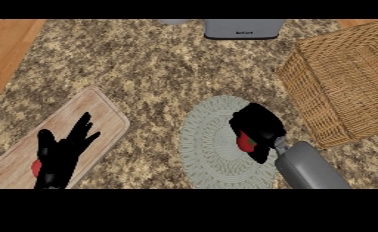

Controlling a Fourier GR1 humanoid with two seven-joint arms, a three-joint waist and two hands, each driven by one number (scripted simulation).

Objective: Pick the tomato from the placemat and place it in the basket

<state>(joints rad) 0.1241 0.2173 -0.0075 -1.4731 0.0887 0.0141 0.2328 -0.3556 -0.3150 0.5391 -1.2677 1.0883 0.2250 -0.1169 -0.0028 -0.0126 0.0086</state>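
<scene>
Near left: my left hand (60,151), open, fingers straight and spread, pointing far-right, resting over a wooden cutting board (103,118) that lies at an angle on the counter. Small red item (35,166) showing at the hand's near-left edge, mostly hidden, can't tell what it is

Near right: grey right forearm (308,167) coming in from the near edge, ending in my right hand (258,124). Fingers curled and clamped round the tomato (246,142); only part of the red skin w/ a bit of green shows under the fingers. Can't tell if the tomato is touching the mat or just above it

Centre: round pale grey-green placemat (207,146), hand + tomato over its right part

Right, mid to far: wicker basket (336,83), tilted in view, just beside the placemat's right edge, apart from the hand

Under all: speckled brown stone counter (162,66)

Far edge: grey appliance (244,28), cut off by the view; a small grey obj (174,21) to its left, barely visible

Far left corner: strip of wood floor (18,41)
</scene>
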